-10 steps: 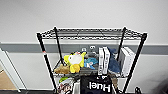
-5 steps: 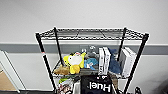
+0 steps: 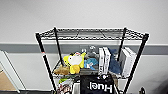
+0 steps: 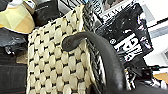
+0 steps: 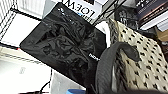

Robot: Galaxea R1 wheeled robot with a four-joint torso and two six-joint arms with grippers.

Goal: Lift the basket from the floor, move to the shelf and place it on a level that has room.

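**Basket held up in front of the wire rack**

The shelf [image 3: 92, 33] stands straight ahead in the head view, against a pale wall with a grey band. Its top level [image 3: 90, 32] is a flat black wire grid with nothing lying on it. On the tier below, a yellow and white plush toy [image 3: 74, 62] sits toward 9 o'clock, a blue soft toy [image 3: 90, 63] just beside it, then upright white books [image 3: 104, 60] near the middle and a white box [image 3: 126, 61] toward 3 o'clock.

At 6 o'clock in the head view the black pouch [image 3: 97, 85] with white "Huel" lettering rises in front of the rack's lower tiers, the lettering upside down.

In the left wrist view the basket [image 4: 57, 65] shows close up: cream knobbly weave, with its dark rim [image 4: 92, 57] running along one edge and the black pouch beyond it. A curved dark handle of the basket crosses in front of the weave. The right wrist view shows the same basket's woven side and the crumpled black pouch against it, with the rack's wires and boxes behind.

Whether the left hand or the right hand is spread or pressed together cannot be told; the fingers cannot be made out in either wrist view.
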